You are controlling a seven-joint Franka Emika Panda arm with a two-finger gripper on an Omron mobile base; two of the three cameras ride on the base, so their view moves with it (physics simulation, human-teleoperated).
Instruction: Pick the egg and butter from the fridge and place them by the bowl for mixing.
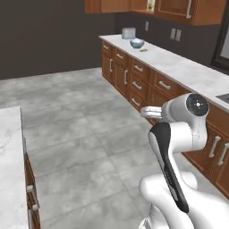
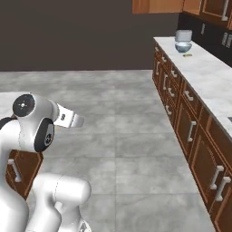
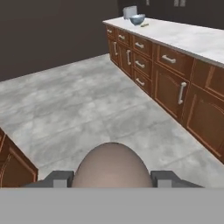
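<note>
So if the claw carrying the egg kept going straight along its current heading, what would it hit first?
Probably the grey tiled floor. The claw, closed on the egg, looks forward and slightly down across open floor, with the counter and its cabinets off to the side. Depth is uncertain, but nothing stands nearer in that line.

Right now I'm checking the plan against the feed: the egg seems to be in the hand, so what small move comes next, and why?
Probably drive on toward the far end of the counter. The egg sits between the fingers of the hand, while the bowl is still far off, with the butter apparently already beside it.
</note>
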